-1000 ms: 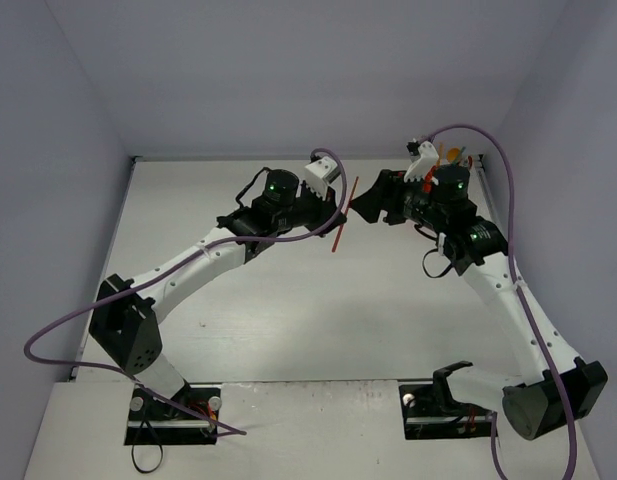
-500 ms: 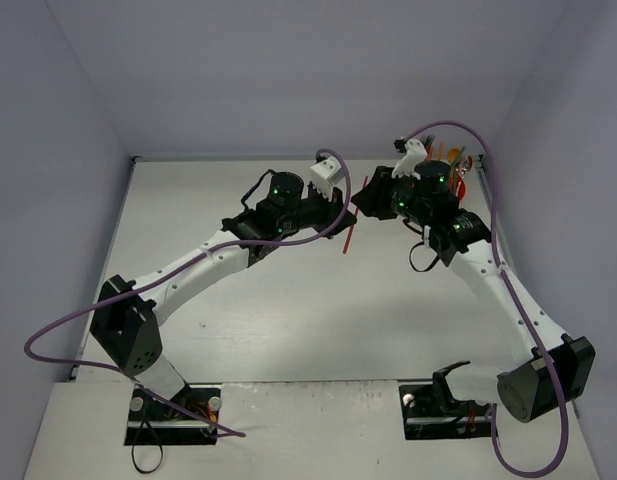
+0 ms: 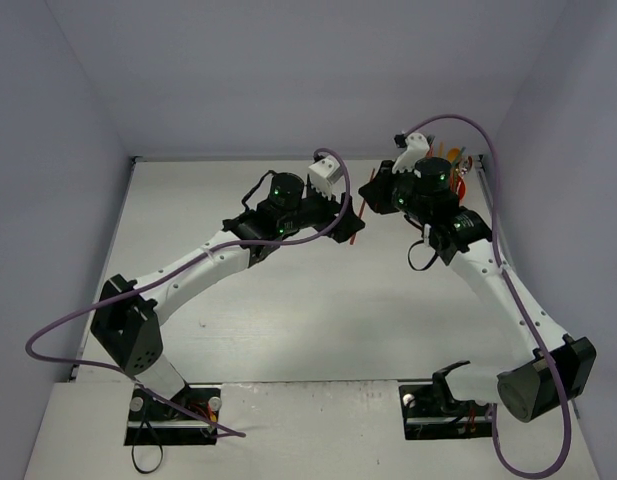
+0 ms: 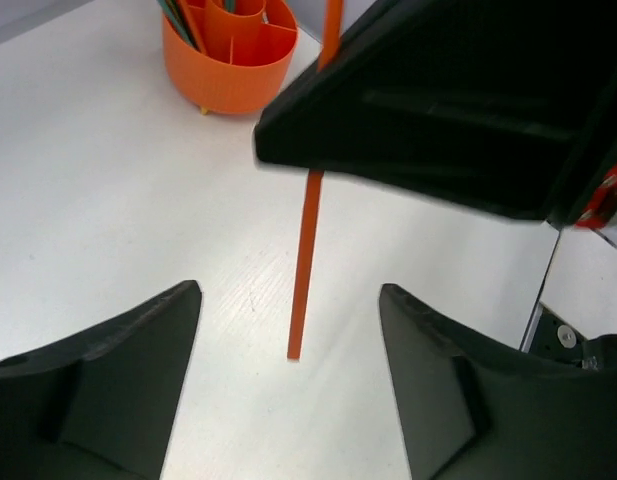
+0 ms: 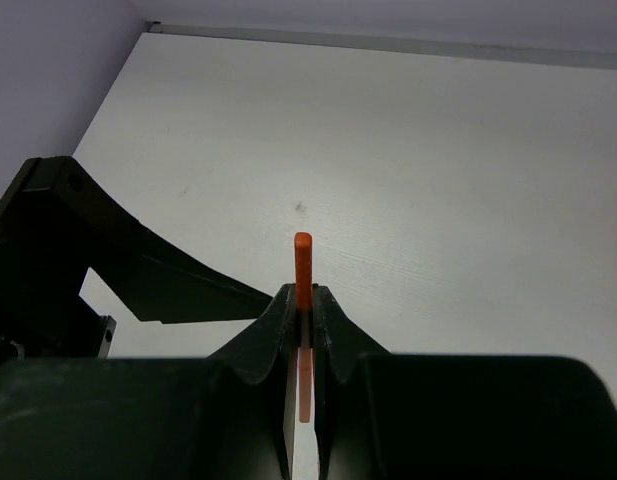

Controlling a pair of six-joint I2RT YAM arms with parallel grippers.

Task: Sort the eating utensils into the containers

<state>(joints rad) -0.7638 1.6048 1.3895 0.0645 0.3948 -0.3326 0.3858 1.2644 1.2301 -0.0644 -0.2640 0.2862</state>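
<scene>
A thin orange stick (image 4: 306,260) hangs upright above the table, with my right gripper (image 5: 304,295) shut on it near its upper end (image 5: 303,255). My left gripper (image 4: 288,300) is open around the stick's lower end, and neither of its fingers (image 4: 128,350) touches it. From above, both grippers meet over the stick (image 3: 357,228) at the back middle of the table. The orange container (image 4: 231,55) is a round divided cup holding several utensils (image 4: 183,20). In the top view it stands at the back right (image 3: 477,172), mostly hidden behind the right arm.
The right gripper's black body (image 4: 458,110) fills the upper right of the left wrist view. The left gripper's finger (image 5: 158,270) lies dark at the left of the right wrist view. Walls enclose the table on three sides, and purple cables loop over both arms.
The right gripper moved toward the back and shut on the stick's upper end. The left gripper, which held the stick before, has opened and let it go.
</scene>
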